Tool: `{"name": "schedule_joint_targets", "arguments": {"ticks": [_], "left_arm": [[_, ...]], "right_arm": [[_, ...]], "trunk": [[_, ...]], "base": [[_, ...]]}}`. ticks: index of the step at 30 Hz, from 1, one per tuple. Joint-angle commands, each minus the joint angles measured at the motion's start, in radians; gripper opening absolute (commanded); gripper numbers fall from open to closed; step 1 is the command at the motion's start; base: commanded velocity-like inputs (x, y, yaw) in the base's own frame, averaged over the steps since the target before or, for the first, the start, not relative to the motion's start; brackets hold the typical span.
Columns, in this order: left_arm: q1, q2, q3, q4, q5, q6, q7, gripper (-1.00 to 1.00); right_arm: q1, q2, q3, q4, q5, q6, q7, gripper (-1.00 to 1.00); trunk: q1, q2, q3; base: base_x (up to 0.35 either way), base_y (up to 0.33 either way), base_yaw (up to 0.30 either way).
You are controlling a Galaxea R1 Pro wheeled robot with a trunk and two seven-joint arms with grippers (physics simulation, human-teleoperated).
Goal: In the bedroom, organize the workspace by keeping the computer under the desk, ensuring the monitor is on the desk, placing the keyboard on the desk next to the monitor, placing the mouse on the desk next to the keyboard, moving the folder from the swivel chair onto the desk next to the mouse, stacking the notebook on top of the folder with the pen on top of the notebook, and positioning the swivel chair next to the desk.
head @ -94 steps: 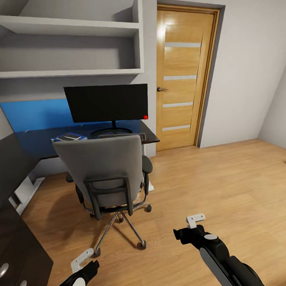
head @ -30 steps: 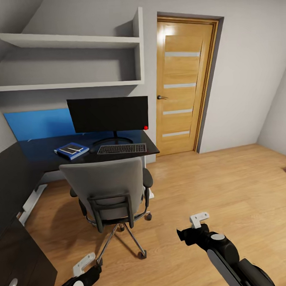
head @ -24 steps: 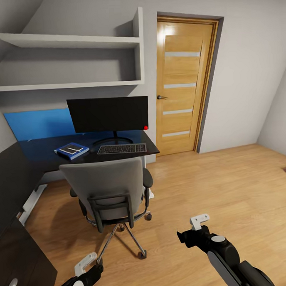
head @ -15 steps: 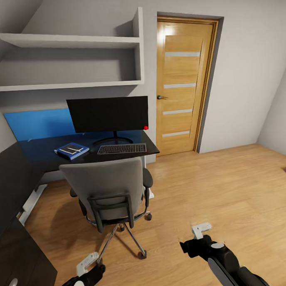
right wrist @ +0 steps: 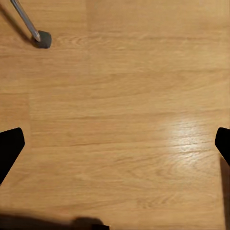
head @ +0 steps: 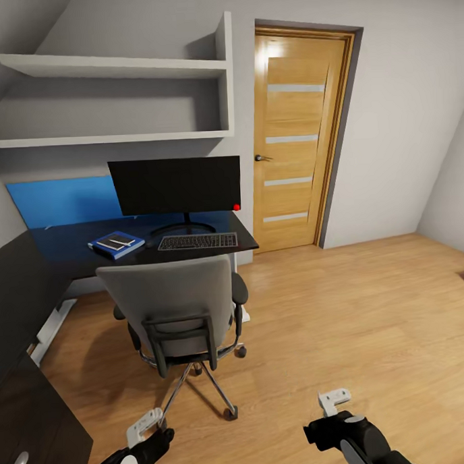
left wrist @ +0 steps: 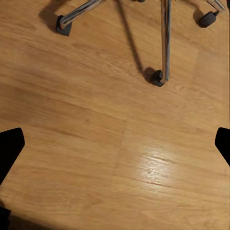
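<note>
While upholstered swivel chair faces glossy black desk, plank floor

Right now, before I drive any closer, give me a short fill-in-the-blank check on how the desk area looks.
1. The keyboard lies on the desk directly in front of the ____.
2. The notebook rests on top of the blue ____.
3. The swivel chair has its ____ turned toward the camera.
4. Both the left gripper and right gripper hang over bare wooden ____.

Missing words: monitor; folder; backrest; floor
</note>
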Motion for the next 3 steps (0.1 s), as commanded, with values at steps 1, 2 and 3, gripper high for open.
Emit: {"name": "schedule_joint_targets", "arguments": {"ticks": [1, 2, 3], "left_arm": [[-0.001, 0.001, -0.004, -0.003, 0.009, 0.001, 0.009, 1.0], [0.0, 0.001, -0.004, -0.004, 0.009, 0.001, 0.009, 1.0], [-0.001, 0.001, -0.004, -0.005, 0.009, 0.001, 0.008, 1.0]], "right_arm": [[-0.001, -0.001, 0.003, 0.0, -0.01, 0.002, -0.01, 1.0], [-0.001, -0.001, 0.003, 0.001, -0.01, 0.003, -0.01, 1.0], [0.0, -0.001, 0.003, 0.002, -0.01, 0.003, -0.01, 1.0]], "trunk": [[0.0, -0.001, -0.001], [0.0, -0.001, -0.001], [0.0, -0.001, -0.001]], "base": [[0.0, 0.0, 0.0], [0.0, 0.0, 0.0], [0.0, 0.0, 0.0]]}}
